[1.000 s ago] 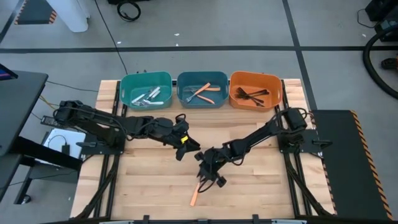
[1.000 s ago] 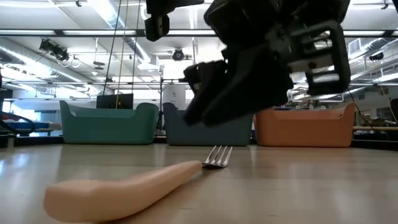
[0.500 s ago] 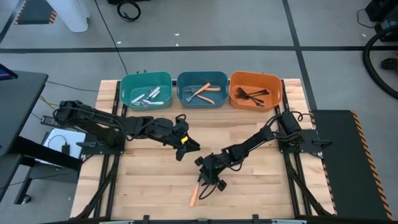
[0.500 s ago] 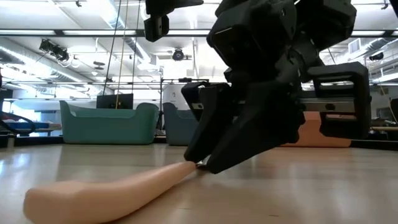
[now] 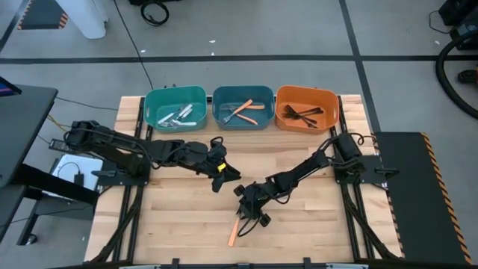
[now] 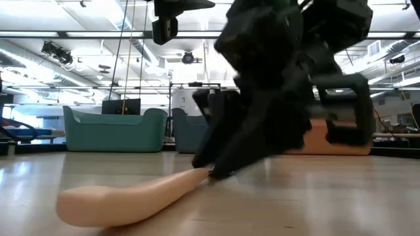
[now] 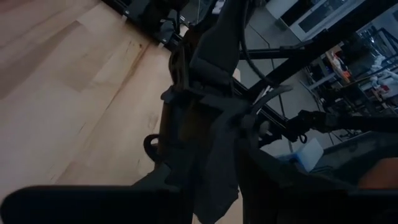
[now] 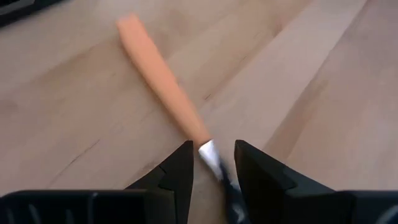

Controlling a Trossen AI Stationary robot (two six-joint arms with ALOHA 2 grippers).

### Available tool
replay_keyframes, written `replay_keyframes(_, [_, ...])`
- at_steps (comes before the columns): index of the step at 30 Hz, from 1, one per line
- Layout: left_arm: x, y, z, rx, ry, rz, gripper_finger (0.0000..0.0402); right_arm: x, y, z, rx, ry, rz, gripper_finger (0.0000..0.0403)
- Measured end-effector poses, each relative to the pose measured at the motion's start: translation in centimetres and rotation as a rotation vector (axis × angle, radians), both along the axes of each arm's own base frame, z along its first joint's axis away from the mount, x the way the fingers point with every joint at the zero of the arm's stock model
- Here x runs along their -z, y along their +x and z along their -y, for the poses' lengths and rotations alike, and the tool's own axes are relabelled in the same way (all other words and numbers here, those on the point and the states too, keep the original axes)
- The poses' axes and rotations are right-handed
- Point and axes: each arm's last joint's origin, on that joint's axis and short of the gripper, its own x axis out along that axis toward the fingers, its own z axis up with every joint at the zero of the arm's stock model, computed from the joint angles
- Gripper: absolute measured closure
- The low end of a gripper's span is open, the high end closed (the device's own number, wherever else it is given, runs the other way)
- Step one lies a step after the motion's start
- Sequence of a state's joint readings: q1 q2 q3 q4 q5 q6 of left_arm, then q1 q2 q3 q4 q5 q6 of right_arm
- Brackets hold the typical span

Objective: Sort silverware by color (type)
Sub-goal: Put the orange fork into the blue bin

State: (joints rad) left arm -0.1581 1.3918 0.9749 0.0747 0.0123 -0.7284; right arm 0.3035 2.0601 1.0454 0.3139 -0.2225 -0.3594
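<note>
A fork with an orange handle lies on the wooden table near its front middle. It also shows in the low view and the right wrist view. My right gripper is down at the table, part open around the fork's silver neck. My left gripper hovers left of the table's middle, open and empty. Silver/white forks lie in the teal bin, orange-handled forks in the blue bin, and black forks in the orange bin. My right gripper has the fork's silver neck, just past the orange handle, between its two fingers. The fingers slant down from the table's far right and lie across the fork. The handle rests on the table.
The three bins stand in a row along the table's far edge. The arm bases and their black frames stand at the table's left and right sides. Bare wood lies around the fork and between the arms.
My right gripper has come down toward the table's near edge onto the fork's neck, hiding the tines in the low view. The fork's handle has shifted a little on the table.
</note>
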Motion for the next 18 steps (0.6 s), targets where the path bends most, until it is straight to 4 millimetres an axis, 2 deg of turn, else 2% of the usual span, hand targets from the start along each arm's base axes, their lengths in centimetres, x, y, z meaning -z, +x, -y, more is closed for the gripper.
replay_keyframes(5, [0.0,0.0,0.0,-0.001,0.000,-0.001,0.0292,0.9,0.0,-0.1,0.009,0.013,-0.034,0.0277])
replay_keyframes(12, [0.0,0.0,0.0,-0.013,0.005,-0.004,0.0292,1.4,-0.3,0.8,0.256,0.096,-0.210,0.0283])
replay_keyframes(15, [0.1,0.0,0.0,-0.012,0.005,-0.006,0.0292,1.4,-0.3,1.0,0.293,0.112,-0.225,0.0306])
replay_keyframes(18, [0.1,0.0,0.0,-0.012,0.006,-0.006,0.0292,1.5,-0.2,1.1,0.328,0.130,-0.234,0.0347])
